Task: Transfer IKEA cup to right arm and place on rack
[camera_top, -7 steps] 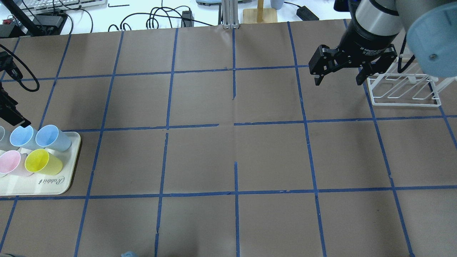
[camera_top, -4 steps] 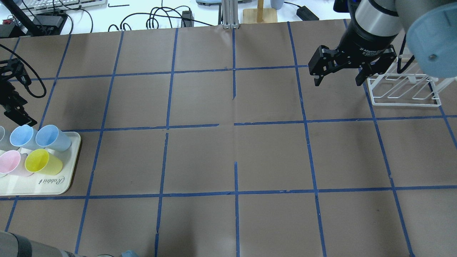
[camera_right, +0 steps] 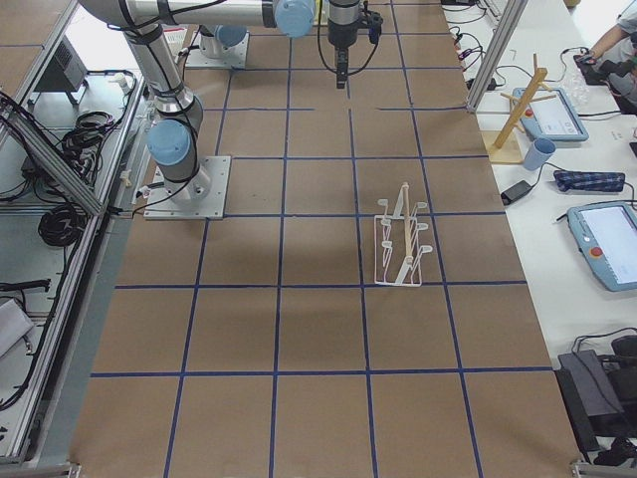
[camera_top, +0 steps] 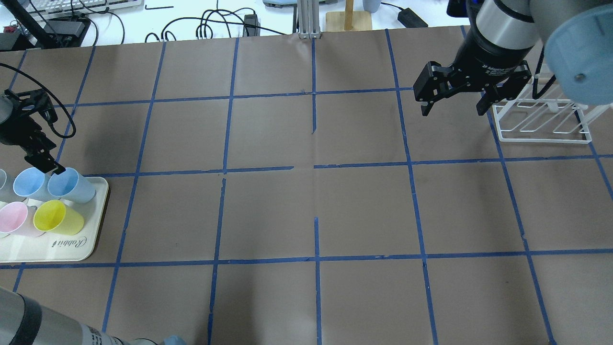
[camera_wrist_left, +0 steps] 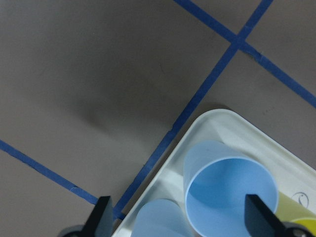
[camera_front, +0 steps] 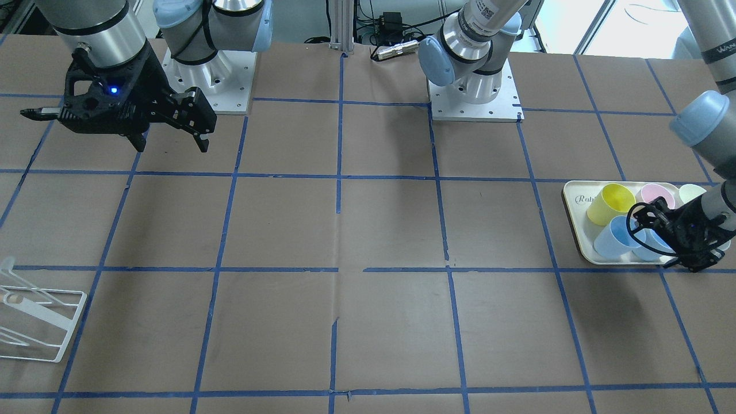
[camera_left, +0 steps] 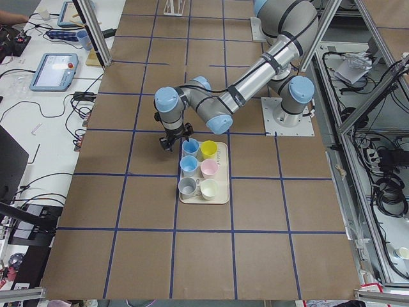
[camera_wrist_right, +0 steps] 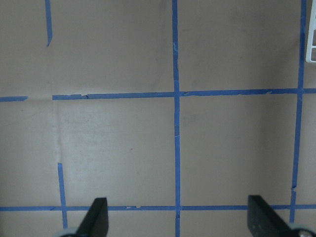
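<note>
Two pale blue cups stand on the cream tray (camera_top: pixel 52 247) at the table's left, one near the tray's corner (camera_top: pixel 72 186) and one beside it (camera_top: pixel 28 184). My left gripper (camera_top: pixel 47 166) hovers open over the far rims of the two. In the left wrist view the corner cup (camera_wrist_left: pixel 229 197) lies between the open fingertips (camera_wrist_left: pixel 102 217), below them. My right gripper (camera_top: pixel 452 109) is open and empty, raised just left of the white wire rack (camera_top: pixel 543 140). The rack holds nothing.
A yellow cup (camera_top: pixel 57 216) and a pink cup (camera_top: pixel 13 218) share the tray with other cups at the left edge. Blue tape lines grid the brown table. A wooden stand (camera_top: pixel 348 19) and cables lie beyond the far edge.
My left gripper has come down towards the two blue cups. The right arm has barely moved.
</note>
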### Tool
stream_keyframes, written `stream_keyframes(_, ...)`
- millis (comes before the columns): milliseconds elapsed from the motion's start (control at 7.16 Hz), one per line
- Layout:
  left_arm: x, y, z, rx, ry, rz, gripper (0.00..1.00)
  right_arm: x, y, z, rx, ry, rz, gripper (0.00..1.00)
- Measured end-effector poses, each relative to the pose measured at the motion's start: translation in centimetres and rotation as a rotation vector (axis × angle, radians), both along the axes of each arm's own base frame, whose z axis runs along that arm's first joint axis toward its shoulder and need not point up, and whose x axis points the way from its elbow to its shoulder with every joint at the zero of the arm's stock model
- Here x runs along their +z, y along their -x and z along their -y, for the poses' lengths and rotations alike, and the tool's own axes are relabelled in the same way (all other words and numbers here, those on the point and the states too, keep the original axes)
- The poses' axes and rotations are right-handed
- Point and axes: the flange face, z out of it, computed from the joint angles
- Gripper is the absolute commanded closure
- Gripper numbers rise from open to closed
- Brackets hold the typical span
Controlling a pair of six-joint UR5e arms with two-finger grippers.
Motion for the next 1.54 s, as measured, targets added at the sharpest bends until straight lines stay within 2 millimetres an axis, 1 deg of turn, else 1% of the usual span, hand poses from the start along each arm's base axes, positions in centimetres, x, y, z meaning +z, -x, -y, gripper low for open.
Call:
stream_keyframes(419,-1.4,-0.2,0.1,-0.001,-0.028,-0.007,0.10,0.0,0.0,0.0,0.000,0.000,0.001,0.00)
stream_keyframes(699,-2.4,-0.3,0.1,-0.001,-0.048,-0.016,0.13,-0.1,0.0,0.0,0.000,-0.001,0.002,0.00)
stream_keyframes(978,-3.3,-0.7,0.0,-0.002,-0.073,-0.008,0.14,-0.1,0.0,0.0,0.001,-0.001,0.002,0.00)
stream_keyframes(1118,-3.8,-1.3,-0.2,0.007,-0.083,-0.008,0.28,-0.1,0.0,0.0,0.001,-0.001,0.002,0.00)
stream_keyframes(1257,-4.4,-2.2,-0.6,0.022,-0.093,-0.013,0.66,-0.1,0.0,0.0,0.001,-0.001,0.002,0.00)
stream_keyframes(1397,-4.8,-2.7,-0.9,0.033,-0.101,-0.018,0.81,-0.1,0.0,0.0,0.001,-0.001,0.002,0.00)
stream_keyframes(1537,-5.1,-2.8,-1.0,0.036,-0.107,-0.023,0.87,-0.1,0.0,0.0,0.001,-0.001,0.002,0.00)
